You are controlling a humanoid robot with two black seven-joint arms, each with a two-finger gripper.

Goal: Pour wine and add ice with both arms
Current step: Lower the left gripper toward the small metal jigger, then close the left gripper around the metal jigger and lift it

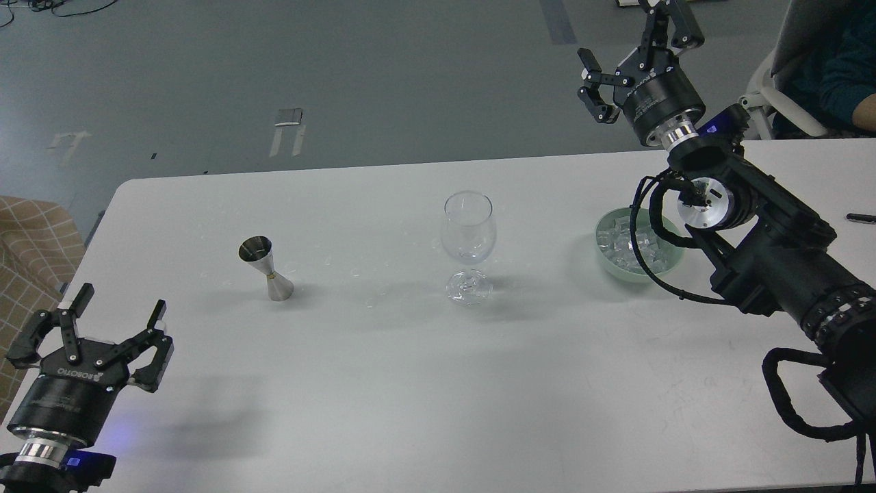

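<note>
A clear stemmed wine glass stands upright in the middle of the white table. A steel jigger stands left of it; I cannot see any wine in it. The ice, a heap of clear cubes, lies in a pale green bowl to the right, partly hidden by my right arm. My left gripper is open and empty at the table's front left corner. My right gripper is open and empty, raised beyond the table's far edge, above and behind the bowl.
A black pen-like object lies at the table's right edge. A seated person and a white chair are at the back right. A tan checked seat is left of the table. Small water spots dot the table around the glass.
</note>
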